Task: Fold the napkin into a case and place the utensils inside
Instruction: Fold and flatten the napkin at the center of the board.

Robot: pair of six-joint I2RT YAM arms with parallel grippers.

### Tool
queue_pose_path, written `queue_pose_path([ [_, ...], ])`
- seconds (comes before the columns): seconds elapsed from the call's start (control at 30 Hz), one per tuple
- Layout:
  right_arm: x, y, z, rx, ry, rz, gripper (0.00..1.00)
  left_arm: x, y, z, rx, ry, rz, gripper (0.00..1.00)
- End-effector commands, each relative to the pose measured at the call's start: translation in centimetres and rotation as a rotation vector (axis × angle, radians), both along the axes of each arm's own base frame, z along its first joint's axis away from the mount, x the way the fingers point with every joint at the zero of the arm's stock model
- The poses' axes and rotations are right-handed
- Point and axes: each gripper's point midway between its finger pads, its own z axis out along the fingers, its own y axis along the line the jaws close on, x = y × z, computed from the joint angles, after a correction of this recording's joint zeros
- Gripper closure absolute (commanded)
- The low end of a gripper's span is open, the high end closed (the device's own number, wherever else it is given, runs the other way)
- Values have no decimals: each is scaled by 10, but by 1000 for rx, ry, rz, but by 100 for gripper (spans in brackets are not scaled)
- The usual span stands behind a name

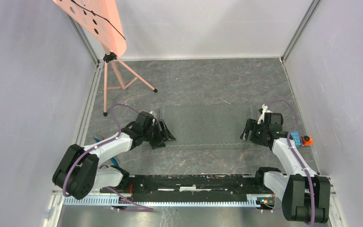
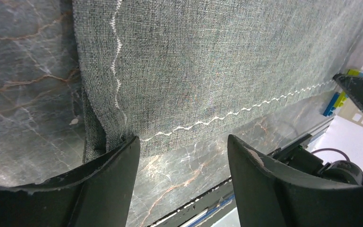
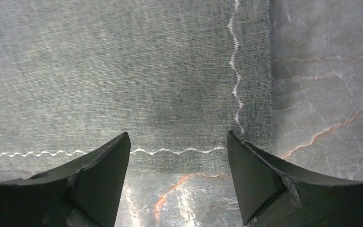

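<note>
top-down and wrist views of the two-arm cell. at the near edge, a black mounting rail [image 1: 194, 182] carried both arm bases, the left arm reaching in from the left and the right arm from the right. just beyond it, the left gripper [image 2: 184, 156] hung low over the near left corner of the napkin [image 1: 210, 125], its jaws spread wide and holding nothing; in the left wrist view one of its fingers [image 2: 118, 161] overlapped the corner's edge, where the cloth was slightly rumpled, though contact with the cloth could not be confirmed. the right gripper [image 3: 177, 156] was placed likewise at the near right corner, jaws also parted and empty, with the white zigzag hem stitch running between its fingertips and turning up the right edge. the napkin lay spread open and flat on the slate floor [image 1: 208, 75], midway between the two grippers, its near hem roughly parallel to the rail and its grey tone close to that of the stone. to the right of the right arm, near the right wall, a blue-and-white block [image 1: 298, 139] with an orange part rested on the floor, apart from the cloth. at the far left, a pink stand [image 1: 116, 75] on thin tripod legs stood against the left wall, its perforated pink panel tilted over the corner.
</note>
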Motion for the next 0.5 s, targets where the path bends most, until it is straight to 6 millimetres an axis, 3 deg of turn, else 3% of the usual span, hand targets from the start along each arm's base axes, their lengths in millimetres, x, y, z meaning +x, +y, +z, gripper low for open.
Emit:
queue_pose_path([
  [0.0, 4, -10, -9, -47, -26, -44, 20, 10, 28, -19, 140, -23, 106, 24],
  [0.1, 8, -12, 1, -75, -46, -25, 21, 9, 35, -8, 179, -53, 91, 24],
  [0.2, 15, -8, 18, -77, -102, 15, 19, 13, 29, 26, 122, -138, 59, 23],
  [0.3, 14, 6, 19, -23, -98, 71, 19, 14, 20, 53, 57, -180, 39, 22],
  [0.37, 13, 10, 18, -2, -94, 87, 20, 17, 23, 58, 75, -189, 58, 21],
  [0.47, 15, 12, 16, 5, -91, 92, 20, 20, 31, 47, 143, -157, 78, 17],
])
